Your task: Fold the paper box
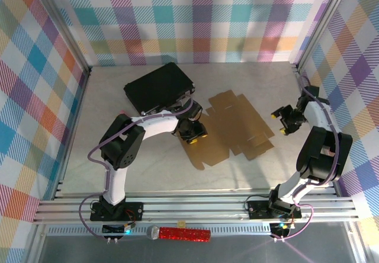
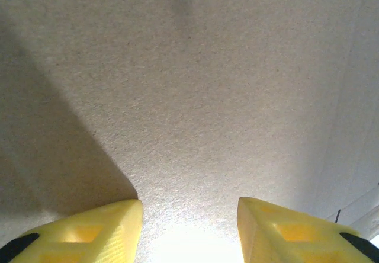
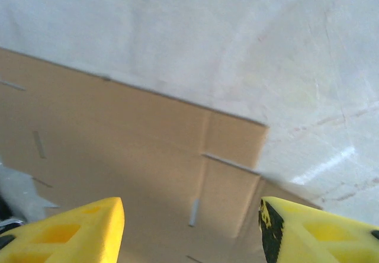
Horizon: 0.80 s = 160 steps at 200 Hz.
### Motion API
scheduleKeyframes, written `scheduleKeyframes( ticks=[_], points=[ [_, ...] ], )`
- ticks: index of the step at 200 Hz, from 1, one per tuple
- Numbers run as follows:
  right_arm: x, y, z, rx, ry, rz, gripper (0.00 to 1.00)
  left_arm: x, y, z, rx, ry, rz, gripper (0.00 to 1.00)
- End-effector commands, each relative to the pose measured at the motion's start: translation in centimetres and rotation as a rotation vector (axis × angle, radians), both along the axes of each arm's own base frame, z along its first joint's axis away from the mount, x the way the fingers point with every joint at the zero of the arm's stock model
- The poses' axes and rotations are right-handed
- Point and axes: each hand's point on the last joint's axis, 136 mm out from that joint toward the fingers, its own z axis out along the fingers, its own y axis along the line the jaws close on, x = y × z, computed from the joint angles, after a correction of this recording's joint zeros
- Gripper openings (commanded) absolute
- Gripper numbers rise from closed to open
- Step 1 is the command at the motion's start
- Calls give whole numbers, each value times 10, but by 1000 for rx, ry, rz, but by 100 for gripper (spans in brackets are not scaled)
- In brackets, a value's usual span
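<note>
Bare desk (image 1: 148, 174) stretches in front of the paper box (image 1: 243, 127) and to its far left, open to passage. The black case (image 1: 159, 87) bars the back left, close behind the left pincer (image 1: 194, 137). The right pincer (image 1: 279, 122) hangs just beside the sheet's right edge, the checkered wall (image 1: 355, 67) near behind it.

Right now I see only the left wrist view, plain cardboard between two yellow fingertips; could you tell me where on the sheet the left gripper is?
Observer: The left gripper is over the left part of the flat paper box.
Operator: What sits nearby?
Observer: A black case lies just beyond it, near the sheet's far left corner.
Operator: And the other arm?
Observer: The right gripper hangs open beside the sheet's right edge, holding nothing.
</note>
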Motion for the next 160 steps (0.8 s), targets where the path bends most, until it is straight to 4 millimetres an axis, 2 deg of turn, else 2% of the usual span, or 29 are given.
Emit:
scheduleKeyframes(
  ticks=[1, 33, 56, 76, 130, 160],
  points=[
    [-17, 12, -8, 41, 8, 16, 62, -18, 30, -19, 110, 52, -9, 47],
    [-60, 31, -28, 101, 82, 7, 62, -12, 25, -18, 103, 46, -21, 47],
    [-76, 48, -37, 172, 59, -5, 61, -8, 23, -17, 106, 37, -17, 47],
    [-73, 59, -48, 240, 14, -5, 58, -8, 22, -17, 101, 39, -24, 47],
    [-67, 68, -62, 317, 5, 6, 52, -10, 20, -19, 98, 50, -40, 47],
    [-54, 72, -61, 358, -61, -4, 40, -10, 19, -19, 97, 50, -43, 47]
  ],
)
